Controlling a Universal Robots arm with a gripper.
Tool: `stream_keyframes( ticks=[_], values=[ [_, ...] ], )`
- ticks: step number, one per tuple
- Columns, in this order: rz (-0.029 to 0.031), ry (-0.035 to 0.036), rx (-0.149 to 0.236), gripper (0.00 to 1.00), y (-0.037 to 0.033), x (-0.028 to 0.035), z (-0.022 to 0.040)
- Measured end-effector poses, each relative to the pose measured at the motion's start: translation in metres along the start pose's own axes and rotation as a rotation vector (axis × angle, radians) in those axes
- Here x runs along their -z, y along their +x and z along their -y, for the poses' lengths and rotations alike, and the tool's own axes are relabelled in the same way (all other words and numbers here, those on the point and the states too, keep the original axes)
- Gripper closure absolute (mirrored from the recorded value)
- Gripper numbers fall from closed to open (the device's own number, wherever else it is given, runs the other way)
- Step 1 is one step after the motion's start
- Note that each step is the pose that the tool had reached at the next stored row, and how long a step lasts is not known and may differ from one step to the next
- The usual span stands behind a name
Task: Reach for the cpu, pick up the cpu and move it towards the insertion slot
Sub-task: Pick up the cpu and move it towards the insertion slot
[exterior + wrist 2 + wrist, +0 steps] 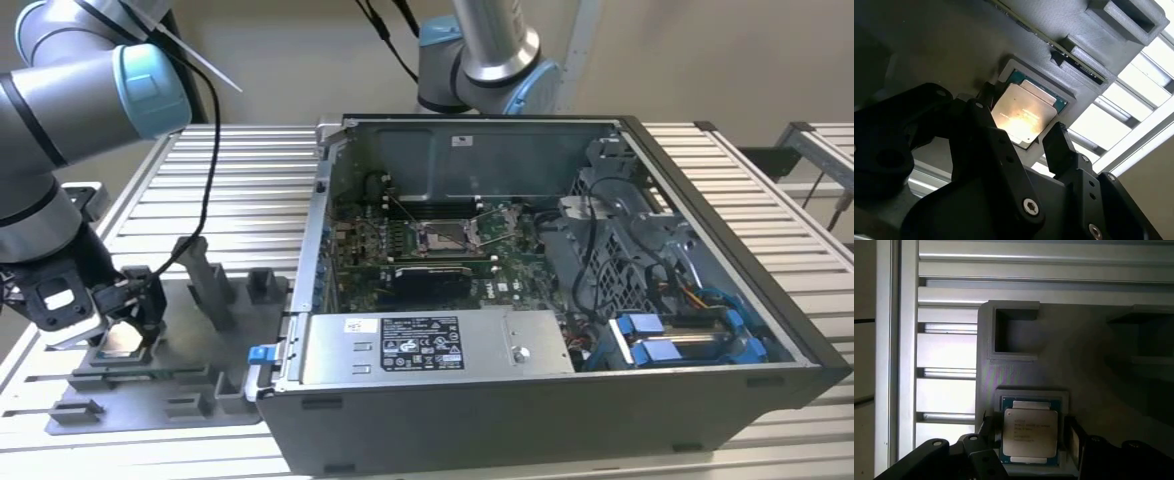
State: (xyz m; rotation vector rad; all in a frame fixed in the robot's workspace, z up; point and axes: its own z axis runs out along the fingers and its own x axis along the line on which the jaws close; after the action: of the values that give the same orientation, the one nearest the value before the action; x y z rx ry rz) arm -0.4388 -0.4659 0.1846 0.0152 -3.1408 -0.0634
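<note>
Second wrist view: cpu (1024,112) flat in grey fixture (1054,25), squarely between fingers (1059,145) of gripper (1021,120) — spread apart, flanking opposite edges, nothing held.

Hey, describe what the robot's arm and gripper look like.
The arm has silver-grey tubular links with light blue joint caps and a black cable running alongside. Its gripper is black, with two blocky matte jaws fastened by hex-socket screws.

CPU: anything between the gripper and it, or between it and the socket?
Nothing visible between the gripper and the cpu: open fingers flank it in the grey fixture. Toward the insertion slot, the computer case wall stands between fixture and slot; the case is open on top.
</note>
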Motion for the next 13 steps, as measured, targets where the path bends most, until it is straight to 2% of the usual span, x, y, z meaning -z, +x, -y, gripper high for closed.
stream_keyframes(
  ticks=[3, 4, 13],
  values=[
    [0.0000, 0.0000, 0.000, 0.00, 0.0000, -0.0001, 0.0000],
    [0.0001, 0.0000, 0.000, 1.00, 0.0000, -0.0001, 0.0000],
    [0.0001, 0.0000, 0.000, 1.00, 0.0000, -0.0002, 0.0000]
  ],
)
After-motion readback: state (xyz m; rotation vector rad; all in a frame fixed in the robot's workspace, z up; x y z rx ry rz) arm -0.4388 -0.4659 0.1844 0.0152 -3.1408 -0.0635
